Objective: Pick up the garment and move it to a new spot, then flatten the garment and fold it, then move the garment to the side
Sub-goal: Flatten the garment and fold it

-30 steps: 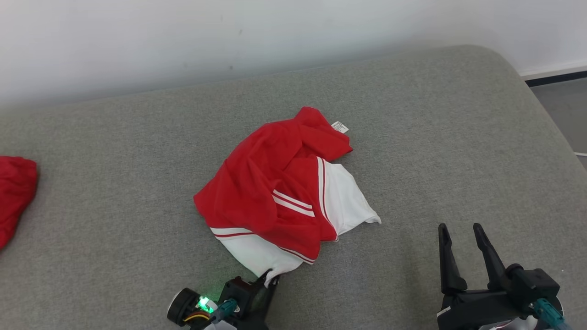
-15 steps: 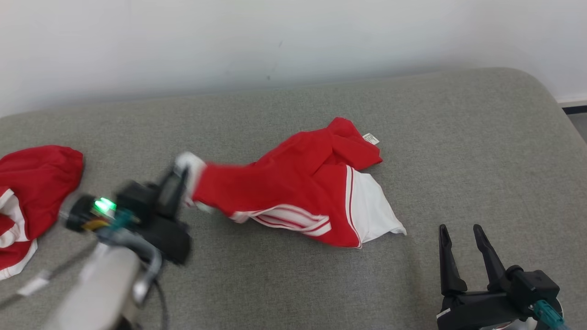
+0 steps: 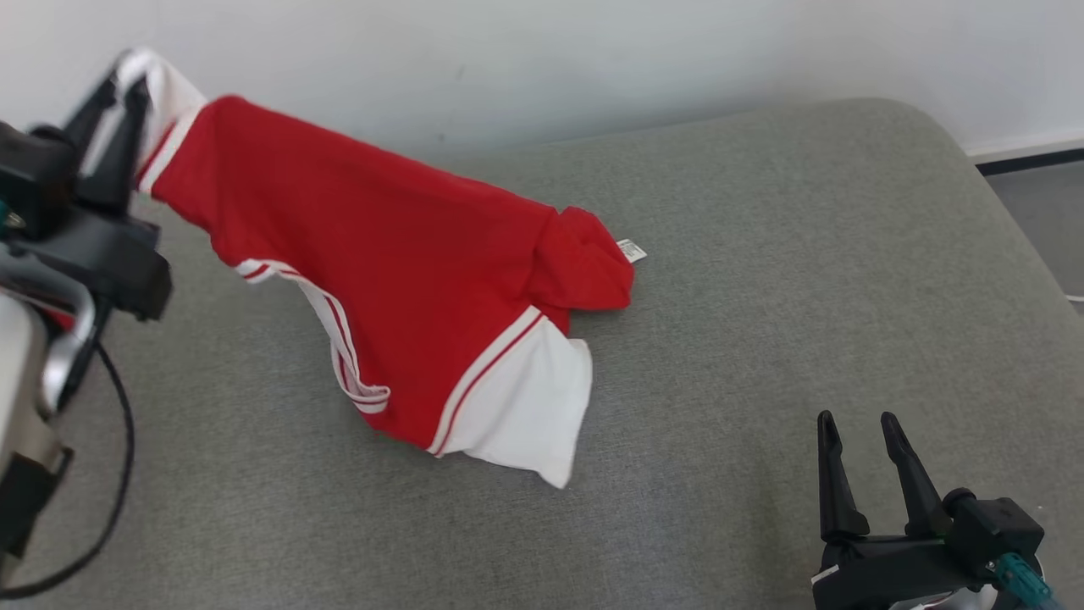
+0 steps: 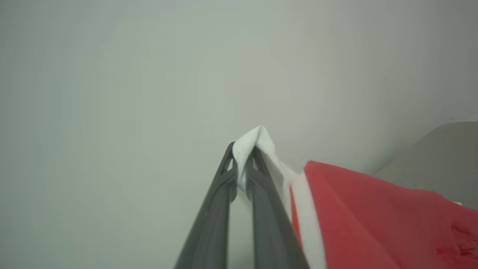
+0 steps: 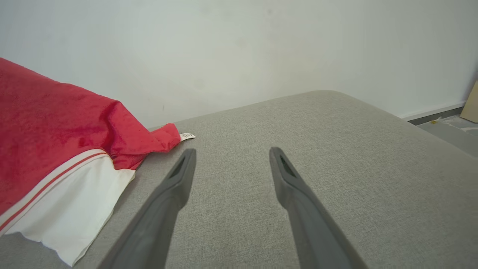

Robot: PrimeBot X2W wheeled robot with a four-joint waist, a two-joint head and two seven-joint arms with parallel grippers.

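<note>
Cloth is bunching between the two dark fingers of my left gripper (image 3: 118, 85), which I am holding high at the upper left of the head view, against the white wall (image 3: 542, 51). In the left wrist view the fingers are pressing nearly together, with a white fold of the garment (image 3: 381, 254) poking out past their tips, so I am pinching it by a white-trimmed end.

The garment is red with white panels and thin red-and-white stripes. From my grip it is stretching down and to the right in a slanting sheet. Its far end is resting on the grey cushion (image 3: 762, 280), where a bunched red part is lying with a small white label (image 3: 631, 250) sticking out beside it. A broad white panel is drooping at the sheet's lower edge. In the right wrist view, that panel's bottom corner is lying on the cushion.

A black cable (image 3: 114, 474) is looping below my left arm.

My right gripper (image 3: 857, 421) is sitting at the lower right of the head view, well apart from the garment. Its fingers are pointing up the view and spreading apart with nothing between them. In the right wrist view they are pointing across bare cushion toward the wall, with the white panel off to their left. Darker floor (image 3: 1037, 195) is showing past the cushion's right edge.
</note>
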